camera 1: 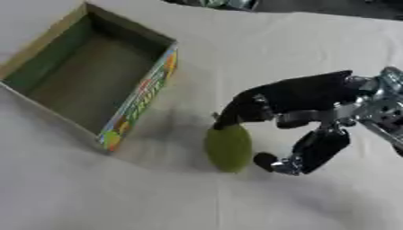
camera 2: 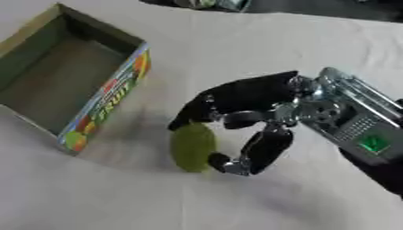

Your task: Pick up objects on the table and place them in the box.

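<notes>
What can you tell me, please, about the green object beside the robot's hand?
The green object is a smooth, matte, olive-green oval, fruit-like, with a small stem at its far end. It lies lengthwise on the white cloth, to the right of the open cardboard box. The right hand brackets it: fingers at its top, thumb at its lower right side.

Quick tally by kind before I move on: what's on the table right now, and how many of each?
Green oval object: 1, on the cloth, with the right hand curled round it
Open cardboard box: 1, nothing visible inside
Total: 2
</notes>
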`<action>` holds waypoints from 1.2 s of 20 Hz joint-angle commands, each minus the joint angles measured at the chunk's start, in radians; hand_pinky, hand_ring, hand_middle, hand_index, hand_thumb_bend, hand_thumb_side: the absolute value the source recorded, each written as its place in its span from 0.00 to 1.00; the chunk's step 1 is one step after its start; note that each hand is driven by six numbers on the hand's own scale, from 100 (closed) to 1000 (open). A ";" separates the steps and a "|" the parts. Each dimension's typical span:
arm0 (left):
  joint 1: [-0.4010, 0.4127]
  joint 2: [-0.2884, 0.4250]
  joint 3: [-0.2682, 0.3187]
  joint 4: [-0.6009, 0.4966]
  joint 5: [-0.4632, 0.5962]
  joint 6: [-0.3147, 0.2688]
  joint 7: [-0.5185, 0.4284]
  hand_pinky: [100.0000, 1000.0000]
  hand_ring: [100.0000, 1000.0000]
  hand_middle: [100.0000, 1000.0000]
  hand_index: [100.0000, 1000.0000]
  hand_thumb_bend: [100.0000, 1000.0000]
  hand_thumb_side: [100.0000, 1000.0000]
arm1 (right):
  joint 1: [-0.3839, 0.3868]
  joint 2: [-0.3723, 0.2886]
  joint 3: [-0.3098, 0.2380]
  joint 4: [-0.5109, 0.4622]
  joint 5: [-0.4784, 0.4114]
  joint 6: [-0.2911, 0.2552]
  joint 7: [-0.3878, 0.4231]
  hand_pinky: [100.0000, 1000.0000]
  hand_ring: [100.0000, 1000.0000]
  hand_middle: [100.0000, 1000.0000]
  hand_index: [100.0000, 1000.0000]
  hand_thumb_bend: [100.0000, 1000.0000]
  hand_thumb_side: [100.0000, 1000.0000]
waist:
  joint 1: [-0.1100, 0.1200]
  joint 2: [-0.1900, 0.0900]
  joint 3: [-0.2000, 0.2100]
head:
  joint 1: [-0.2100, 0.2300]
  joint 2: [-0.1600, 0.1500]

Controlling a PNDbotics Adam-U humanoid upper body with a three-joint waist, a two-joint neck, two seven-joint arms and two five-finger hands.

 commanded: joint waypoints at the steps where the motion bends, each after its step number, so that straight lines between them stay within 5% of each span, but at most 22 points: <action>1: -0.004 0.013 0.004 -0.020 0.002 -0.001 -0.007 0.50 0.56 0.54 0.69 0.00 0.52 | -0.019 -0.007 -0.007 0.023 0.031 -0.006 -0.027 1.00 0.95 0.88 1.00 0.00 0.17 | 0.006 -0.014 0.004 | -0.007 -0.013; 10: -0.006 0.004 0.006 -0.020 0.005 0.000 -0.016 0.50 0.56 0.54 0.69 0.00 0.52 | -0.035 0.038 0.007 0.132 0.125 -0.071 -0.078 1.00 0.96 0.90 1.00 0.00 0.20 | 0.002 -0.003 0.020 | -0.017 -0.027; 24: -0.004 -0.003 0.011 -0.020 0.008 0.000 -0.017 0.50 0.56 0.54 0.69 0.00 0.52 | -0.024 0.081 0.039 0.307 0.202 -0.252 0.026 1.00 0.96 0.90 1.00 0.00 0.21 | 0.000 0.007 0.040 | -0.027 -0.031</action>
